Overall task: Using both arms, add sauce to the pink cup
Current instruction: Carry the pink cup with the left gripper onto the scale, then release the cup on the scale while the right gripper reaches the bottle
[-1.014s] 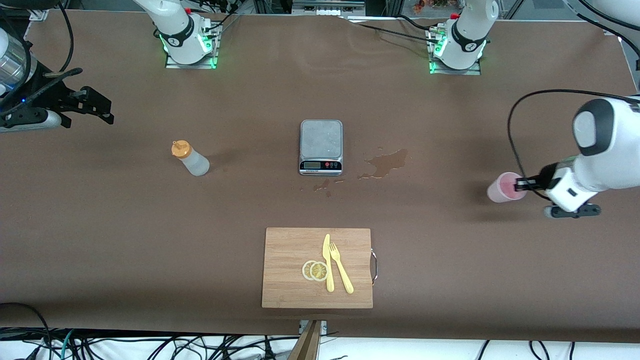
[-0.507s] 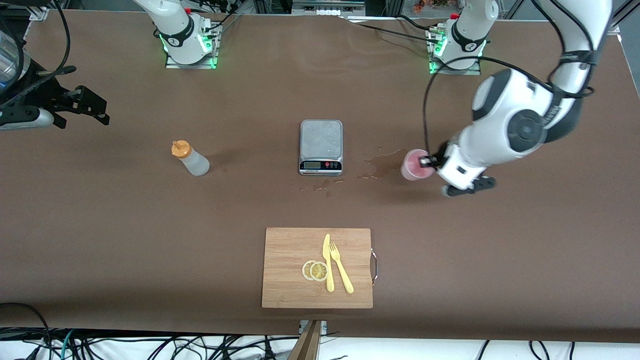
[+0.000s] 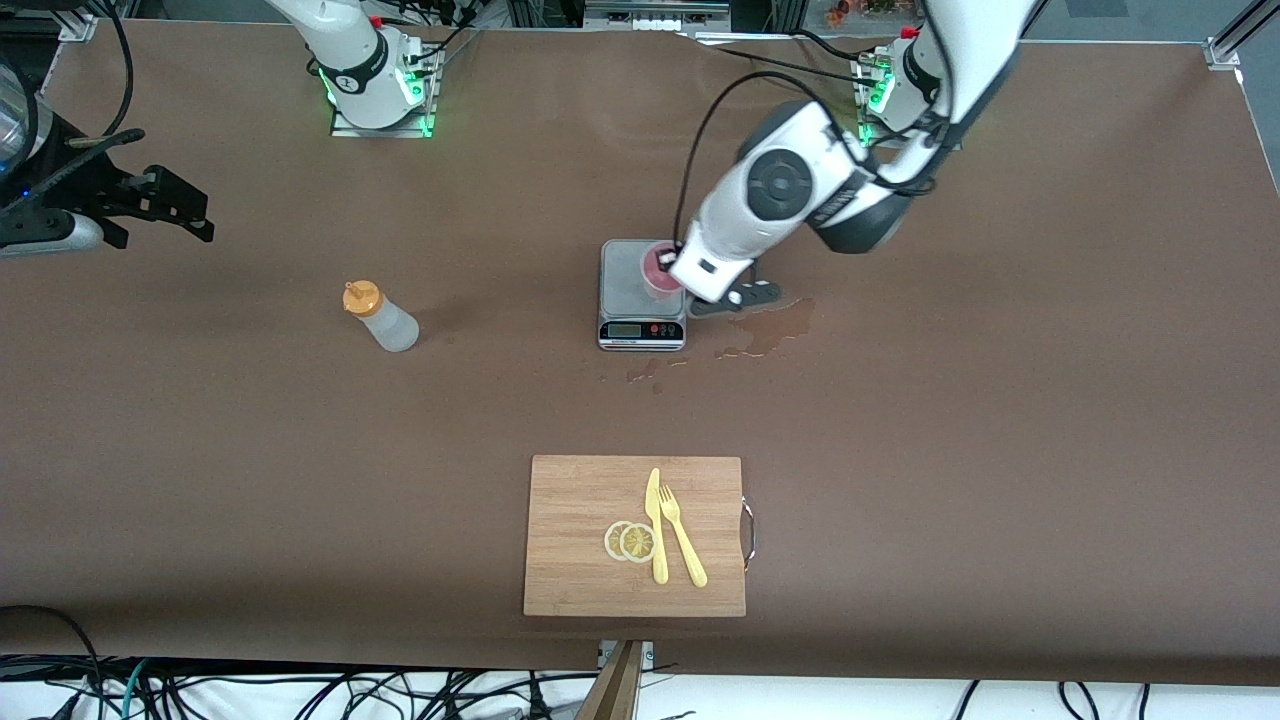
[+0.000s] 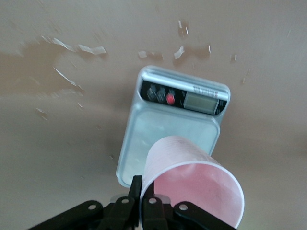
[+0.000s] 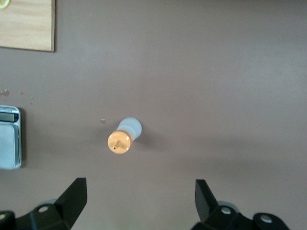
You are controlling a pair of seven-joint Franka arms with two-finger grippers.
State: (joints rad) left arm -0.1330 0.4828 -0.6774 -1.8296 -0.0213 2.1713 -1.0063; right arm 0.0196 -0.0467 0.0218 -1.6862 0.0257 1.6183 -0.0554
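The pink cup [image 3: 660,272] is held by its rim in the clamped fingers of the left gripper [image 3: 676,268] over the scale [image 3: 642,295] at the middle of the tabletop [image 3: 1000,450]. The sauce [image 3: 381,316] stands upright toward the right arm's end, directly below the right gripper [image 5: 139,199], whose fingers are spread wide; that arm is judged the nearer for the pickup.

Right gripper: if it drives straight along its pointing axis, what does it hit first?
Likely the sauce bottle: in the right wrist view its orange cap sits roughly between the open fingers of the right gripper, slightly off centre. Depth is unclear; it could miss and meet the table.
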